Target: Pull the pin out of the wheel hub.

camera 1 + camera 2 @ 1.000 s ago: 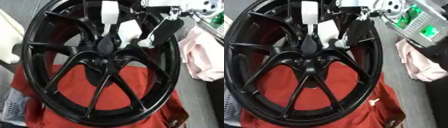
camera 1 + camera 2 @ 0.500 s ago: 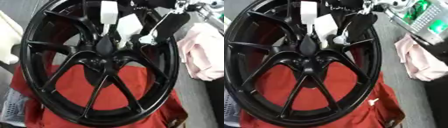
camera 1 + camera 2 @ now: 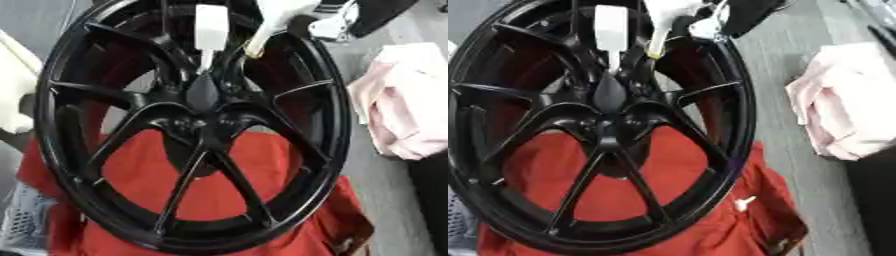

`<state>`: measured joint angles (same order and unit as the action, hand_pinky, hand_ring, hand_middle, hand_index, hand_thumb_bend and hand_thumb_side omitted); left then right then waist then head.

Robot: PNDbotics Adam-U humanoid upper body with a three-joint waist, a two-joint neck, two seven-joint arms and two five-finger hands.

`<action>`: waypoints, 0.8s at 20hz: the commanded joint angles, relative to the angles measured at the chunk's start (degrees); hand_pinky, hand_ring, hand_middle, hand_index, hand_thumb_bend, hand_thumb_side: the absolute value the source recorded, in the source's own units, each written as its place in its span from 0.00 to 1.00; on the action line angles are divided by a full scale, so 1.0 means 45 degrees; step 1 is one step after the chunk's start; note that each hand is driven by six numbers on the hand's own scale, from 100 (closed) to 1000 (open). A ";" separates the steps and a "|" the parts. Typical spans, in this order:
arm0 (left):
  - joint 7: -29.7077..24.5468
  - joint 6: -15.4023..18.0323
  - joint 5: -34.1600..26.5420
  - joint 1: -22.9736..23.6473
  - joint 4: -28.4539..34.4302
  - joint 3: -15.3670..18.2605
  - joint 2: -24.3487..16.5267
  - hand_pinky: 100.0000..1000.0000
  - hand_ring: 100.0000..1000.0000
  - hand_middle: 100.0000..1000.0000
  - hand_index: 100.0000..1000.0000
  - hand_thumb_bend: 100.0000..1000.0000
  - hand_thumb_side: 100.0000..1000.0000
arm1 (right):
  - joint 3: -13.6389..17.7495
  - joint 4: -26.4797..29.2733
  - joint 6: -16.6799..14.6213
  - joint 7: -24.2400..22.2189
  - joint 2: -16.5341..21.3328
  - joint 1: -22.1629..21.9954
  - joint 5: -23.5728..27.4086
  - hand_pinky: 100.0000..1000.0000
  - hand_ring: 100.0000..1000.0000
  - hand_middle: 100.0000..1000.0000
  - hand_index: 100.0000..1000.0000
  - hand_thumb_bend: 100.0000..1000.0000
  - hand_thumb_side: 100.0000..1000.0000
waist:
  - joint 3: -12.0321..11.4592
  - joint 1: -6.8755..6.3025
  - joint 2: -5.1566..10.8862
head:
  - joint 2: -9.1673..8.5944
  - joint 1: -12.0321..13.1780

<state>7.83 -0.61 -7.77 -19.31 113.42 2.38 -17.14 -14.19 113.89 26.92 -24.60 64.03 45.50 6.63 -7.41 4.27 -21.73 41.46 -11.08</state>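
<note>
Now glossy black spoked wheel hub (image 3: 201,125), crumpled red cloth (image 3: 254,200)

A red cloth (image 3: 710,210) is spread over a grey floor (image 3: 785,65) that looks like short carpet, and it serves here as the landmark. To the right of the red cloth, well apart from it, a crumpled pale pink cloth (image 3: 404,107) lies on the same floor. At the red cloth's lower left corner a pale mesh basket (image 3: 24,220) shows. Left of the red cloth, higher up, lies something cream-coloured (image 3: 17,95). The light is even and soft.
</note>
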 commanded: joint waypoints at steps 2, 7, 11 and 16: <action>0.0124 0.0022 0.0072 -0.0077 0.0260 0.0194 -0.0123 0.82 0.67 0.58 0.83 0.00 0.79 | 0.1855 0.0155 -0.0286 0.1568 0.1539 -0.1679 0.0478 0.71 0.62 0.29 0.37 0.00 0.00 | 0.0175 -0.0195 0.0383 | -0.0344 0.0227; 0.0234 0.0044 0.0120 -0.0083 0.0260 0.0302 -0.0104 0.82 0.67 0.58 0.83 0.00 0.79 | 0.4072 0.0155 -0.0403 0.4019 0.1960 -0.4684 0.0965 0.72 0.61 0.29 0.37 0.00 0.00 | 0.0531 -0.0447 0.0349 | -0.0502 0.0592; 0.0325 0.0055 0.0171 -0.0055 0.0260 0.0385 -0.0106 0.82 0.67 0.58 0.83 0.00 0.78 | 0.5399 0.0148 -0.0133 0.5629 0.1506 -0.6861 0.0455 0.72 0.62 0.30 0.39 0.00 0.00 | 0.0792 -0.0590 0.0341 | -0.0573 0.0855; 0.0396 0.0068 0.0218 -0.0065 0.0260 0.0446 -0.0081 0.82 0.67 0.58 0.83 0.00 0.78 | 0.6519 -0.0344 0.0351 0.6968 0.0202 -0.8709 -0.0887 0.72 0.63 0.32 0.41 0.00 0.00 | 0.0868 -0.0755 0.0356 | -0.0664 0.1087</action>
<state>9.31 -0.39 -7.12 -19.25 113.42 3.79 -17.10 12.98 112.72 28.12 5.25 64.66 6.13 4.14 -3.59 0.78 -21.73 39.27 -6.53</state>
